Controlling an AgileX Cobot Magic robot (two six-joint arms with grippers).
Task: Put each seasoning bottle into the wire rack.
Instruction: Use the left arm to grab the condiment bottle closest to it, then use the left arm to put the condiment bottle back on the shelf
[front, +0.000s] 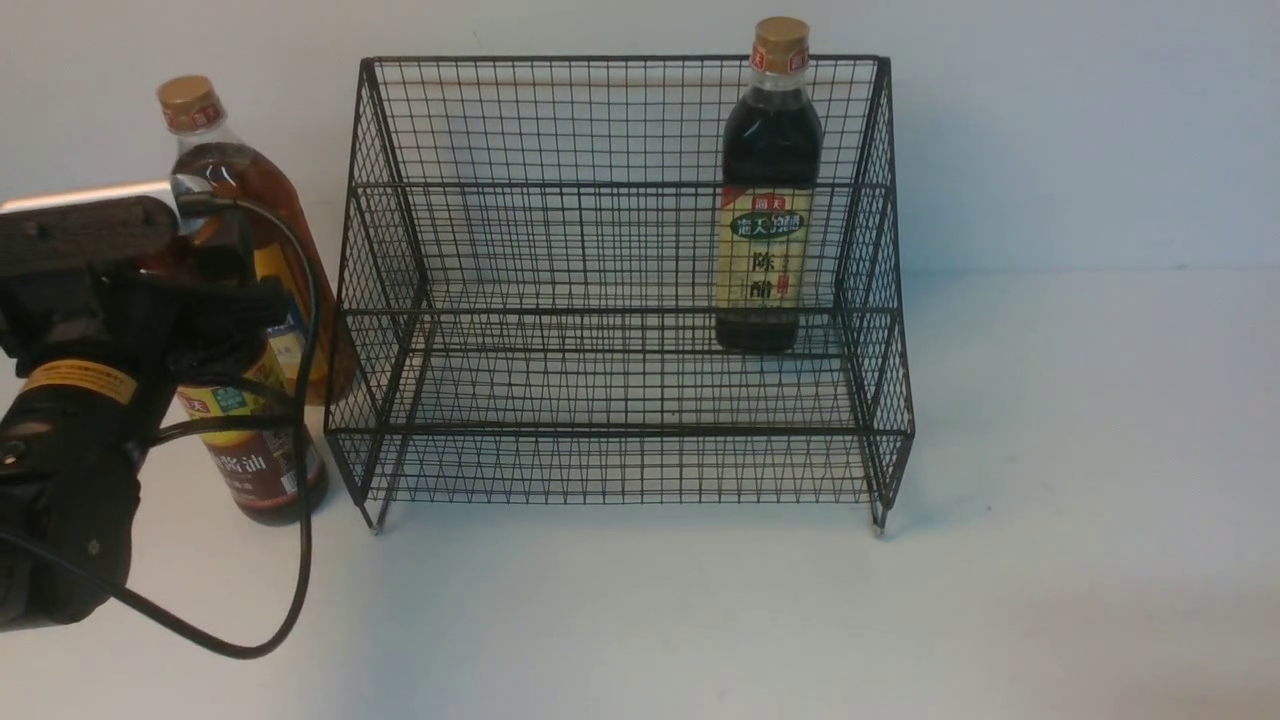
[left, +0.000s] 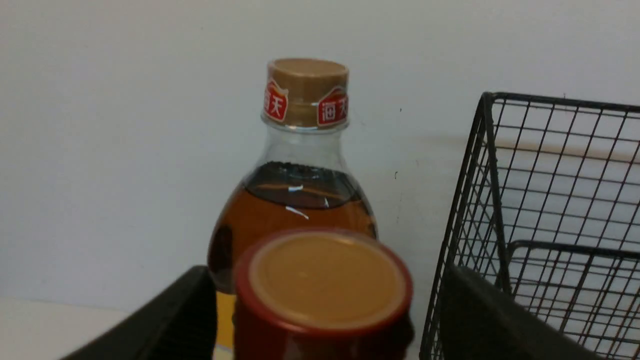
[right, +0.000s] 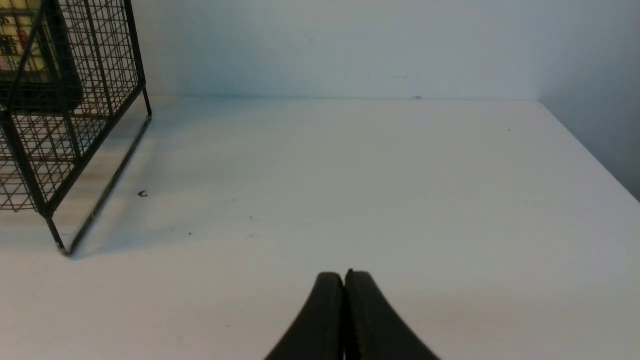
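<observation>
Our left fingers (left: 165, 320), spread wide, flank the red-necked bottle (front: 265, 480) beside the amber bottle (front: 245, 170) toward the left edge of the bench (front: 1050, 500). Our right fingers (right: 330, 320) are pressed together, empty. The dark bottle (front: 768, 200) stands in the wire rack (front: 600, 430).

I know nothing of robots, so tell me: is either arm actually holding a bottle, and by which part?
Nothing is held. The left gripper stands open around the red-necked bottle, with a gap showing on each side. The right gripper is shut and empty.
</observation>
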